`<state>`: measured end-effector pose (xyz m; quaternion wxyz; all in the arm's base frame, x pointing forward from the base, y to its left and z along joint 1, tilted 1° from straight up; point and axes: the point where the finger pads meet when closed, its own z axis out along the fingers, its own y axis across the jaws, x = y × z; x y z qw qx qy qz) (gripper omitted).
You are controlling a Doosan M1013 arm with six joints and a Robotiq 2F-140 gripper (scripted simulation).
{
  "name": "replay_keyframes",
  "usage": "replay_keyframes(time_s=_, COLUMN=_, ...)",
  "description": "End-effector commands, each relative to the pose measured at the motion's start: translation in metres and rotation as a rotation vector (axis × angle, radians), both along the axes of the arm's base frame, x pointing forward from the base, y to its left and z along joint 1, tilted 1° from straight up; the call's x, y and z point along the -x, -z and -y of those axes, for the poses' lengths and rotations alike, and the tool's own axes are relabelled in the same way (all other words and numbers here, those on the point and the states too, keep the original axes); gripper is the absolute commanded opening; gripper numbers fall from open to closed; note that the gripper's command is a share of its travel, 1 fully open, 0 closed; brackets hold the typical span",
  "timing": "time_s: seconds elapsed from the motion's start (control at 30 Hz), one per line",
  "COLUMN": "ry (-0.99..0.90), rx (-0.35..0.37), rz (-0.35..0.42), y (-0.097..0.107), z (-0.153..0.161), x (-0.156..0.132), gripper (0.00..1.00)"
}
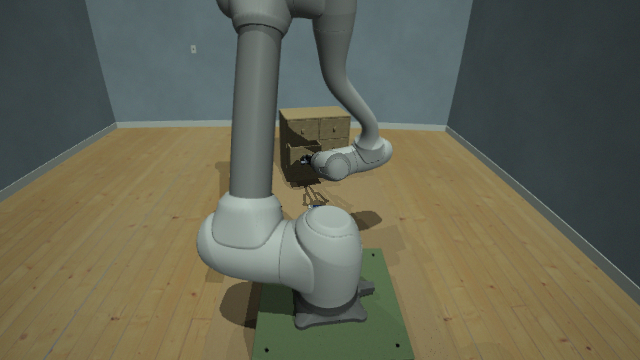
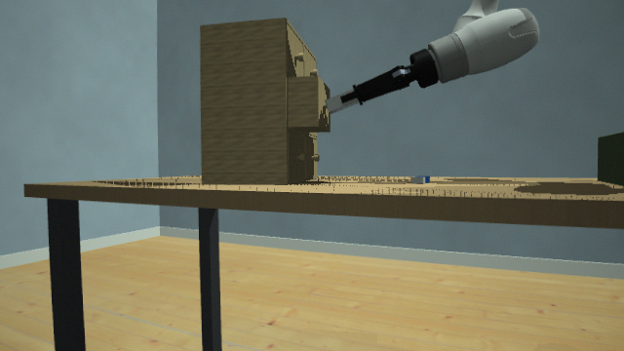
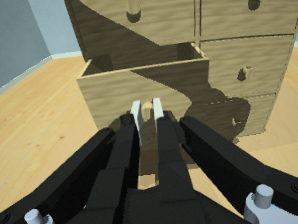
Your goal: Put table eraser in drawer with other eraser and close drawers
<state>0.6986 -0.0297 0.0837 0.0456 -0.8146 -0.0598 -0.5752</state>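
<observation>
Gripper (image 1: 306,159) (image 2: 330,105) (image 3: 148,109) closed on drawer knob (image 3: 147,108); middle-left drawer (image 2: 303,102) (image 3: 120,92) partly out (inside contents not visible). Eraser (image 1: 315,206) (image 2: 421,179) on table (image 2: 341,198), well apart from chest (image 2: 244,102) (image 1: 315,112) (image 3: 235,20). Left: insert eraser, push drawer in.

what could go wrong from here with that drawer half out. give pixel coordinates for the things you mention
The open left drawer (image 1: 296,153) (image 2: 302,103) (image 3: 112,92) is a loose tray, so pulling much further might make it droop or come out. The gripper (image 1: 305,159) (image 2: 335,104) (image 3: 148,109) holds only its small knob (image 3: 147,107), which could slip. No eraser is visible inside, so this may be the wrong drawer, though its floor is hidden.
</observation>
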Motion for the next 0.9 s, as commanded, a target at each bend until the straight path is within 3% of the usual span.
replay_keyframes(time_s=0.0, ry=0.000, rx=0.000, rz=0.000, y=-0.0001, z=0.0004, x=0.0028, gripper=0.08)
replay_keyframes(time_s=0.87, ry=0.000, rx=0.000, rz=0.000, y=-0.0001, z=0.0010, x=0.0065, gripper=0.08)
